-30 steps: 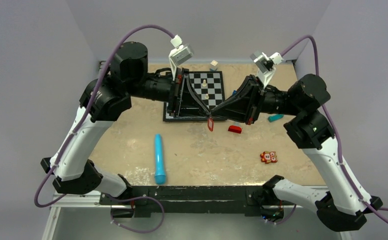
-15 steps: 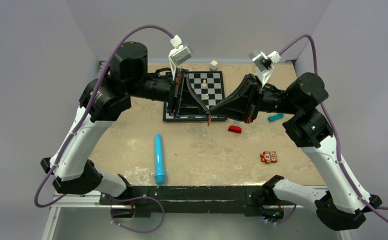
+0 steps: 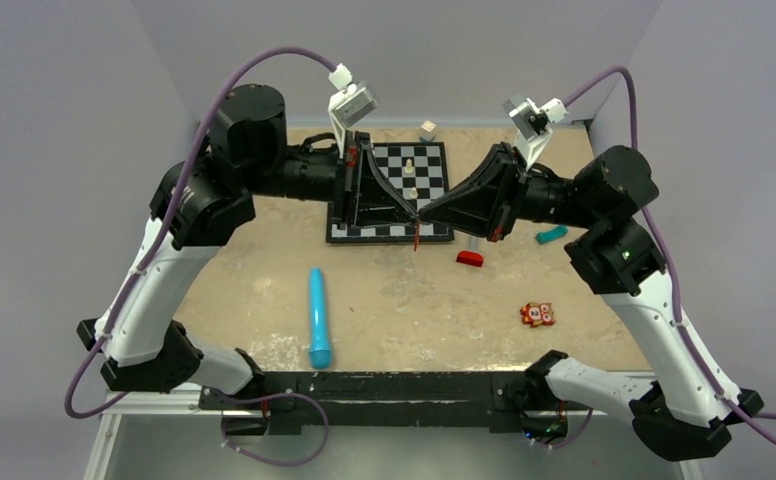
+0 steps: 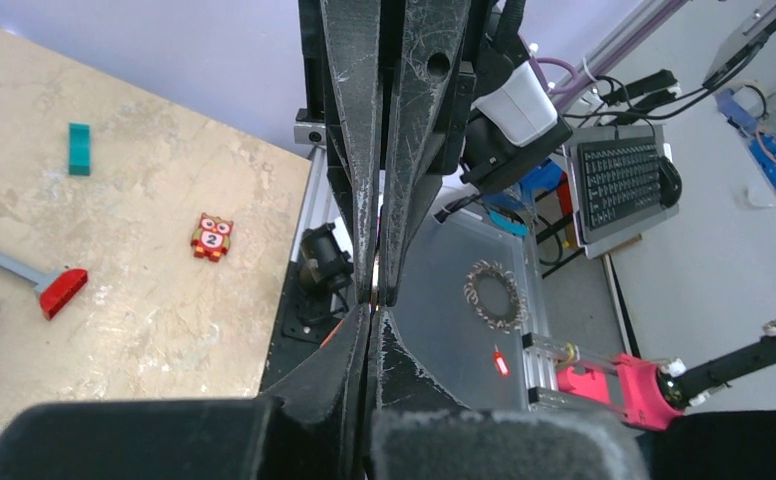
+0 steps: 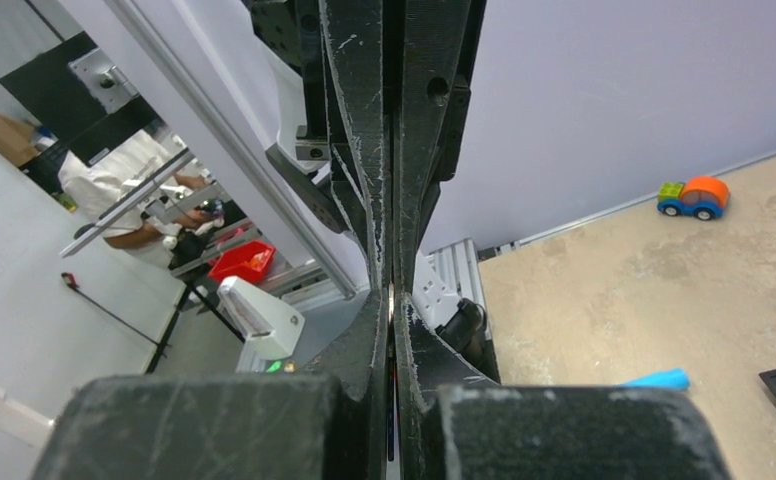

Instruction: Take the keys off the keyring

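Note:
Above the chessboard's front edge my left gripper [image 3: 414,213] and right gripper [image 3: 426,213] meet tip to tip, both shut. The keyring's red tag [image 3: 416,238] hangs edge-on just below that meeting point. In the left wrist view my left gripper [image 4: 372,307] is closed against the right one's tips, with a sliver of the red tag [image 4: 331,336] beside one finger. My right gripper [image 5: 392,302] pinches a thin bright strip of metal. I cannot tell the key from the ring there.
A chessboard [image 3: 429,160] with white pieces lies at the back under the grippers. A blue cylinder [image 3: 319,318] lies front left. A red block-headed toy [image 3: 470,258], an orange owl toy [image 3: 536,314], a teal block [image 3: 551,236] and a white cube [image 3: 428,130] are around.
My left gripper has closed onto the keyring at the right gripper's tip. Both grippers barely moved, and the red tag turned from face-on to edge-on.

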